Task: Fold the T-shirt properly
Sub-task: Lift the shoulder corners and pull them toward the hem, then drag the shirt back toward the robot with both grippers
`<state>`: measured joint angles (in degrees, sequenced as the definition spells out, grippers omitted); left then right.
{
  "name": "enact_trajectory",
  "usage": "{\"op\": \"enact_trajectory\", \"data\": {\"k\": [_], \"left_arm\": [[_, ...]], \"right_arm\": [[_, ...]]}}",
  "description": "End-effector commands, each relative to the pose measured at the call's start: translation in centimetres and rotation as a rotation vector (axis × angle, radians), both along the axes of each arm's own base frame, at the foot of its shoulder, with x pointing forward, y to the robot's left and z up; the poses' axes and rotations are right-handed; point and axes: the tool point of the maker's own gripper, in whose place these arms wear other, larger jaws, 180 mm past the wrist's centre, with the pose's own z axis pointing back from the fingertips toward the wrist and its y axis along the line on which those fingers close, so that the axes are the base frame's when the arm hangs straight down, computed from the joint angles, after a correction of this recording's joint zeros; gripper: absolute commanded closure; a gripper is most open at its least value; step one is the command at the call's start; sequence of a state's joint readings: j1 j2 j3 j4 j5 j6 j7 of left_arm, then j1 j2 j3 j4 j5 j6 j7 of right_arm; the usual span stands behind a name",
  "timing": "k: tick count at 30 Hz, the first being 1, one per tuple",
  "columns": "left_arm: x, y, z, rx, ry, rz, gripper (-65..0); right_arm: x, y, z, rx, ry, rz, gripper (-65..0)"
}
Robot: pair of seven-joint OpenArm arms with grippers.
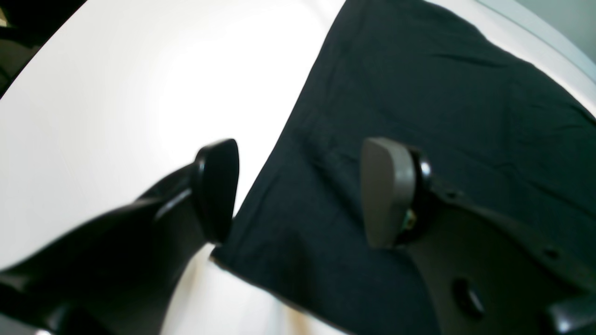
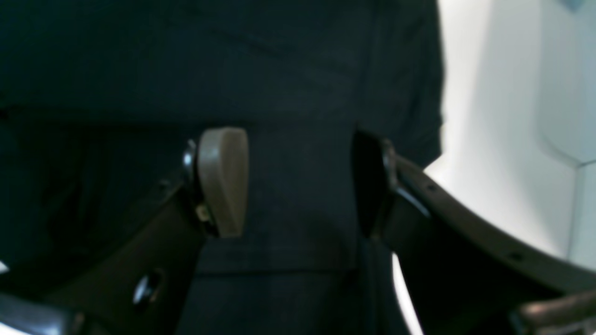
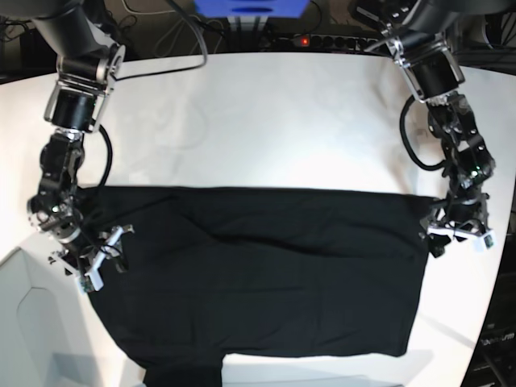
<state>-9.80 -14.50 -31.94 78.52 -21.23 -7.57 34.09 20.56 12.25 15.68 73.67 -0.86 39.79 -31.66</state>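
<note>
The black T-shirt (image 3: 258,270) lies spread flat on the white table (image 3: 266,121), plain face up; no print shows. A sleeve hangs at the front edge (image 3: 181,375). My left gripper (image 3: 443,235) is open at the shirt's right edge. In the left wrist view the gripper (image 1: 302,193) straddles the fabric edge (image 1: 279,153), one finger (image 1: 216,190) over bare table, the other (image 1: 389,190) over cloth. My right gripper (image 3: 101,260) is open at the shirt's left edge. In the right wrist view the gripper (image 2: 298,184) hovers over black fabric (image 2: 298,83), holding nothing.
Cables and a power strip (image 3: 322,39) run along the table's far edge, with a blue box (image 3: 250,8) behind. The table's front left corner (image 3: 32,322) and right edge (image 3: 492,282) are near the grippers.
</note>
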Motion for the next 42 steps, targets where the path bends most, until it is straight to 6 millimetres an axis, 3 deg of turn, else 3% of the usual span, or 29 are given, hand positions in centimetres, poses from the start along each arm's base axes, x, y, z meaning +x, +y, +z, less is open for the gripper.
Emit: {"op": "enact_trajectory", "data": {"k": [1,4,11,16,19,25,27,34,42], "left_arm": [[-0.3,1.3,1.3,0.026,-0.036,0.021,-39.5],[-1.5,1.9,-0.4,0.010,0.001,0.045,-39.5],[-2.8,2.3,-5.3,-0.066,0.113,0.069,-39.7],[-2.0,2.5,-6.2,-0.074,0.088,0.093,-39.5],[-2.1,2.2,-7.6,-0.087,0.115,0.091,-39.5],[-1.7,-0.1,-9.7,-0.079,0.187,0.009,-38.9],[-1.6,-0.5,-9.9,-0.080,0.191,-0.001,-34.0],[-1.7,-0.6,-10.1,-0.076,0.198,-0.003,-0.7],[-2.1,-0.7,-10.4,-0.077,0.208,-0.002,0.0]], "right_arm": [[0.7,-0.3,2.2,-0.002,-0.069,0.006,-36.3],[-0.2,0.0,2.6,-0.020,-0.088,0.013,-36.3],[-3.3,0.2,0.6,-0.043,-0.050,0.024,-36.3],[-4.8,0.0,-0.9,-0.048,-0.014,0.025,-36.4],[-5.4,-2.0,-1.1,-0.041,-0.010,-0.035,-36.5],[-6.4,-7.0,-0.9,-0.036,-0.007,-0.167,-36.5],[-6.8,-7.8,-1.5,-0.041,0.016,-0.179,-36.5],[-8.2,-10.2,-4.3,0.003,0.088,-0.250,-36.5],[-9.8,-11.3,-7.4,0.023,0.187,-0.272,-36.5]]}}
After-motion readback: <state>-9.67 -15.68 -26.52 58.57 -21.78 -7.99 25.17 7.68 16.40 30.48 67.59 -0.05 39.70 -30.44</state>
